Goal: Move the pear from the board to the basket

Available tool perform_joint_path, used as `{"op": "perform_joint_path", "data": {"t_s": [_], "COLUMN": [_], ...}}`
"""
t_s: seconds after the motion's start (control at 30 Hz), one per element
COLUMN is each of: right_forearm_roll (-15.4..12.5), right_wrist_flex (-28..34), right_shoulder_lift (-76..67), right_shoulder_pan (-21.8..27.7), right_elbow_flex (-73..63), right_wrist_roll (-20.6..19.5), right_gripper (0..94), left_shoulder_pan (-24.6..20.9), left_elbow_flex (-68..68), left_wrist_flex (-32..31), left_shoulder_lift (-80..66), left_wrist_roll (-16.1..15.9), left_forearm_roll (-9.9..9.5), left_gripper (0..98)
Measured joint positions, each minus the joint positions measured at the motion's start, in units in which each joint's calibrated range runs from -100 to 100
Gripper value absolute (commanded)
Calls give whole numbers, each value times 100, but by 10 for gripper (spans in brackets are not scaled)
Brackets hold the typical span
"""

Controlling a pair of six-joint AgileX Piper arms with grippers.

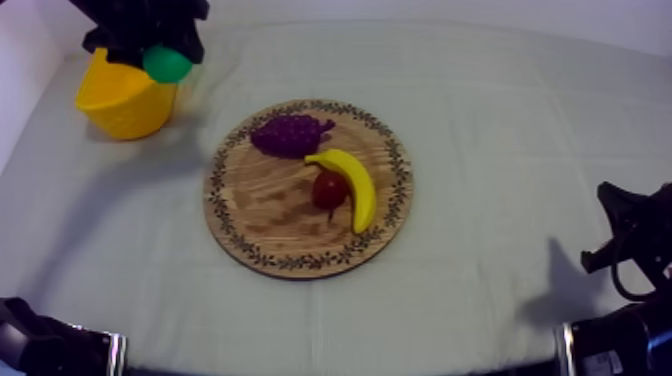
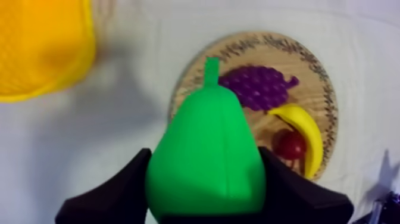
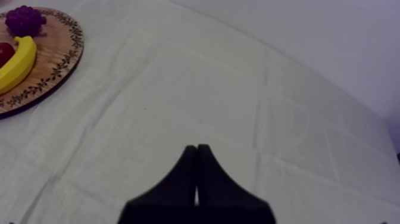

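Now the left gripper (image 2: 205, 179) clamps the pear (image 2: 205, 152) by its fat end, above the rim of the basket (image 1: 120, 100) on the side toward the board (image 1: 250, 215). Best to centre it over the opening and lower it before letting go, lest it bounce off the rim. Its long axis runs along the fingers, with the stem pointing away from the gripper, toward the board. The right gripper (image 3: 197, 149) rests closed on nothing.

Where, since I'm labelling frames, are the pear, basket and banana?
pear (image 2: 205, 155): left wrist view, its green belly.
basket (image 1: 120, 110): top view, its front wall.
banana (image 1: 358, 185): top view, middle of its curve.
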Motion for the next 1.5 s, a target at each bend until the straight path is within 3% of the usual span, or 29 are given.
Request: {"op": "perform_joint_path", "data": {"t_s": [0.23, 0.67, 1.5], "right_forearm_roll": [0, 0, 0], "right_wrist_flex": [0, 0, 0], "right_shoulder_lift": [0, 0, 0], "right_shoulder_pan": [0, 0, 0], "right_elbow_flex": [0, 0, 0], "right_wrist_roll": [0, 0, -3], "right_gripper": [4, 4, 4], "left_shoulder_pan": [-594, -1489, -2006], "left_elbow_flex": [-968, -2472, -3744], "left_wrist_flex": [322, 566, 521], "left_shoulder_lift": [475, 1517, 3502], "left_wrist_roll": [-395, -855, -1236], "left_forearm_roll": [-28, -99, -24], "left_gripper": [458, 463, 505]}}
